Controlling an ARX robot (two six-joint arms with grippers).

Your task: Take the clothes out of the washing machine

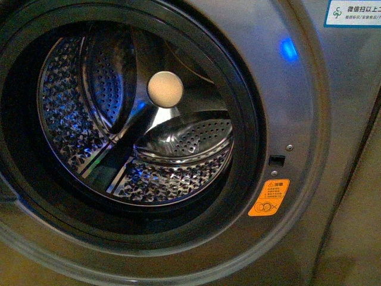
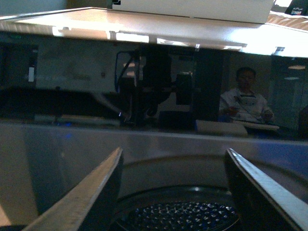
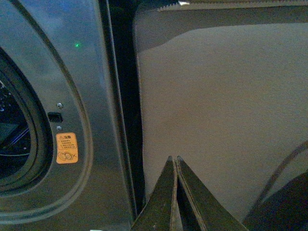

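The washing machine (image 1: 297, 119) fills the front view, its round black-rimmed porthole wide open onto the perforated steel drum (image 1: 77, 119). No clothes show in any view. Neither arm appears in the front view. My left gripper (image 2: 173, 159) is open with nothing between its fingers (image 2: 103, 187). It hangs in front of the machine's grey front, with the drum's perforated steel (image 2: 180, 216) showing between the fingers. My right gripper (image 3: 174, 160) is shut and empty, off to the side of the washing machine (image 3: 91, 86), over a plain grey panel (image 3: 216, 96).
A pale round knob (image 1: 165, 88) sits at the drum's centre. An orange warning sticker (image 1: 269, 197) and a blue light (image 1: 288, 49) mark the machine's front. A dark gap (image 3: 122, 96) separates machine and grey panel. The glossy dark control strip (image 2: 144, 82) reflects the room.
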